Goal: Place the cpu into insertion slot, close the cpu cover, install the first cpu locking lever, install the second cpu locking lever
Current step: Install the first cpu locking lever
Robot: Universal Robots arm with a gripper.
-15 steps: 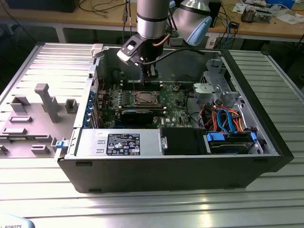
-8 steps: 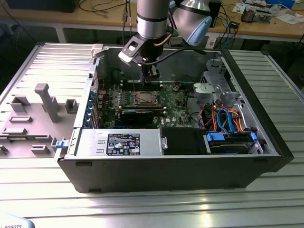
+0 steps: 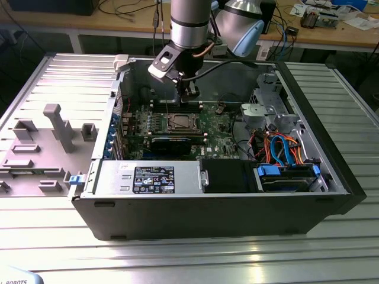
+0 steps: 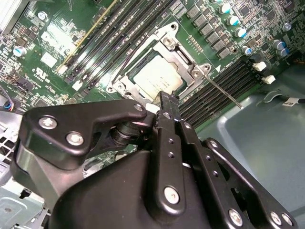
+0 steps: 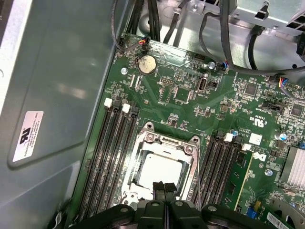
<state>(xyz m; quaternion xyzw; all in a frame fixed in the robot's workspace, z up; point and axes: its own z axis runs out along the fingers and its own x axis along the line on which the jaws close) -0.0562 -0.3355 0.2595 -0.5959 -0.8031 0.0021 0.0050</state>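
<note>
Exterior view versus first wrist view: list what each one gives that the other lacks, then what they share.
Exterior view: the whole open computer case, blue cables inside toward the exterior view's right, a grey fixture tray outside toward the exterior view's left. First wrist view: a round coin battery and a white sticker on the case wall. Both: the cpu lying in the insertion slot, the shut gripper close over its edge.

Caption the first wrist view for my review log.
Shut gripper above the cpu, seated in the insertion slot with the cpu cover down around it.
</note>
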